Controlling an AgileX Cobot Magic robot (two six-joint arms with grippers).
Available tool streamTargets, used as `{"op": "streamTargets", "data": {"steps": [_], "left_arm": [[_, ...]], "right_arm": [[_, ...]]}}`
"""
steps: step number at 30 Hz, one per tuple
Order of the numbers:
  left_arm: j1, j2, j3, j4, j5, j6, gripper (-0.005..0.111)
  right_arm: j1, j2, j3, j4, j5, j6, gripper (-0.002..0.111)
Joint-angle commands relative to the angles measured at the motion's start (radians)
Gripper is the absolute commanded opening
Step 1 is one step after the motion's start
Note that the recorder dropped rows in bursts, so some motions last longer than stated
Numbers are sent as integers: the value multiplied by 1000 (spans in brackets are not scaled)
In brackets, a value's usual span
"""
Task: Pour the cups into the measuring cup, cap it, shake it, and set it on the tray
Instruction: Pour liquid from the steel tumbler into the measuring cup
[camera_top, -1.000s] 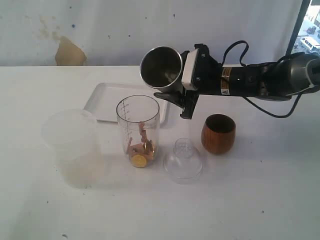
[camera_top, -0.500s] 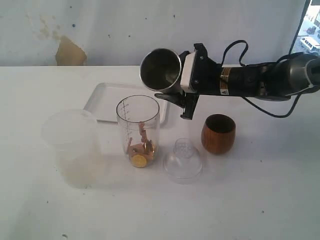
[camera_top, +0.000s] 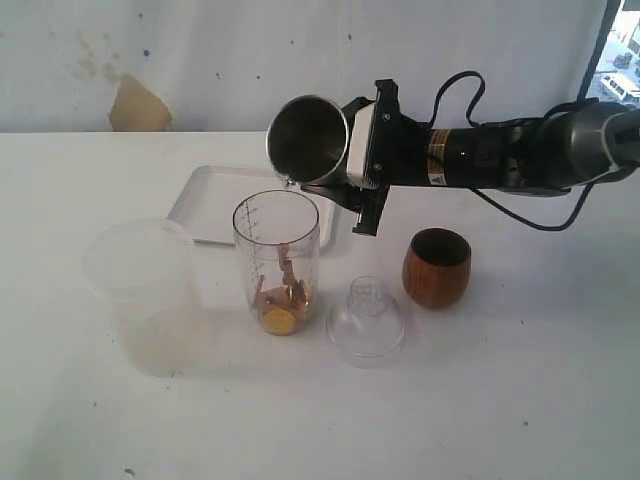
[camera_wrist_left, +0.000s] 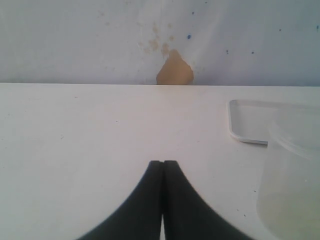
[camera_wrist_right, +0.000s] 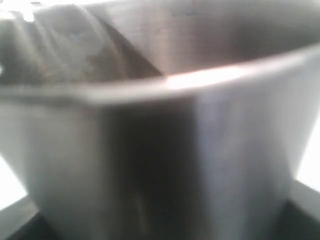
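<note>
The right gripper (camera_top: 338, 172) has swung the steel tumbler (camera_top: 308, 140) further over the measuring cup (camera_top: 277, 258). It's pinching the tumbler tipped, mouth just above the rim below. Pieces already lie inside. The wooden cup (camera_top: 436, 267), clear lid (camera_top: 366, 322), shake and tray (camera_top: 210, 200) look pending. Only the left wrist view shows the left gripper (camera_wrist_left: 162, 200), pressed together and idle.

The right hand (camera_top: 324, 150) is black with a white plate, and the steel tumbler (camera_top: 305, 135) in it is brushed grey. Below the hand, the measuring cup (camera_top: 277, 240) is clear with dark graduation marks, holding tan and yellow bits (camera_top: 282, 305). Nearby, the wooden cup (camera_top: 436, 267) is dark brown. The tray (camera_top: 205, 195) and desk (camera_top: 500, 400) are white.
</note>
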Motion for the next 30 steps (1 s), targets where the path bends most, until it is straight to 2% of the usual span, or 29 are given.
{"op": "streamTargets", "data": {"steps": [1,30], "left_arm": [[2,4,-2,-12,-2,1,103],[2,4,-2,-12,-2,1,103]], "right_arm": [[-1,-22,-11,38,-43,-18,0],[-1,-35,-11,35,-43,-136,0]]}}
